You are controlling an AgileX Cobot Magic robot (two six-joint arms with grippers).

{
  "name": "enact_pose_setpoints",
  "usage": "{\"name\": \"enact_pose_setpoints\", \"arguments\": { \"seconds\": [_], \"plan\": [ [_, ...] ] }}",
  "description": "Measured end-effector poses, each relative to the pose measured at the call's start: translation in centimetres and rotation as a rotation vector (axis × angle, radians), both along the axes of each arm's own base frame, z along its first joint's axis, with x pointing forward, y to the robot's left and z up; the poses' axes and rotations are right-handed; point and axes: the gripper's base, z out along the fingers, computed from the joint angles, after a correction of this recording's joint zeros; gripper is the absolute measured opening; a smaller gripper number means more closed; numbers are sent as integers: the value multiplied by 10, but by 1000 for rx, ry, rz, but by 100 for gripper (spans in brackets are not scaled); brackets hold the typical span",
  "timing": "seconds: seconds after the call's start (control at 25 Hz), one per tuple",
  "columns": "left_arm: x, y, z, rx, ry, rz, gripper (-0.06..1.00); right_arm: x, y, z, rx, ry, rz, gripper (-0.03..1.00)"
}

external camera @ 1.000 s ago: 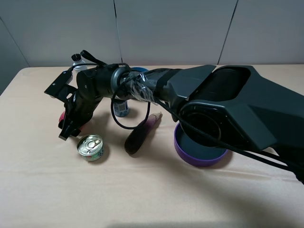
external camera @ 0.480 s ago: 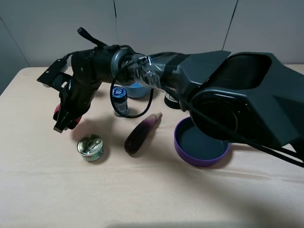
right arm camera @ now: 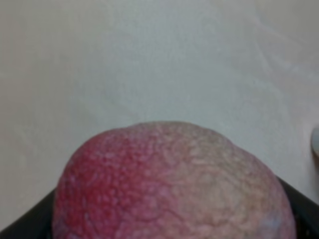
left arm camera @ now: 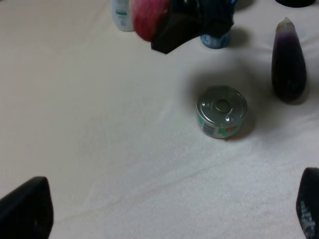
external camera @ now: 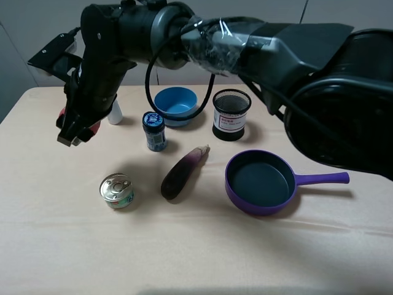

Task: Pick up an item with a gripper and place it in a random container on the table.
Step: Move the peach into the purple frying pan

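Note:
My right gripper [external camera: 76,127] reaches across to the far left of the table [external camera: 55,246] and is shut on the red-pink peach [external camera: 92,128], holding it well above the cloth. The peach fills the right wrist view [right arm camera: 169,184], with black fingers [right arm camera: 17,226] on both sides of it. It also shows in the left wrist view [left arm camera: 148,17], gripped by a black finger [left arm camera: 174,31]. The purple frying pan [external camera: 258,181] lies empty at the right, handle pointing right. My left gripper [left arm camera: 164,211] is open and empty, high over the front of the table.
A tin can [external camera: 116,189] and a dark eggplant [external camera: 182,172] lie in the middle front. A blue bowl [external camera: 176,103], a black mesh cup [external camera: 232,114], a blue-capped jar [external camera: 154,131] and a white bottle [external camera: 115,112] stand behind. The right arm spans overhead.
My right gripper has risen from the table with the peach in it and moved a little left. The arm has lifted off the pan, so its handle shows.

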Motion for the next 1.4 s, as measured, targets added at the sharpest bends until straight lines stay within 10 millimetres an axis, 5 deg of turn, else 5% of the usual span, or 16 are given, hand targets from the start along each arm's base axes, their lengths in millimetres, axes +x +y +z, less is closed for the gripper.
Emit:
{"name": "enact_pose_setpoints", "arguments": {
  "seconds": [0.6,0.96,1.4],
  "plan": [
    [0,0,0,0,0,0,99,-4,-43,51,-179,41,-9,52],
    [0,0,0,0,0,0,99,-8,-83,56,-244,64,-50,52],
    [0,0,0,0,0,0,99,-14,-159,48,-275,82,-160,52]
  ]
}}
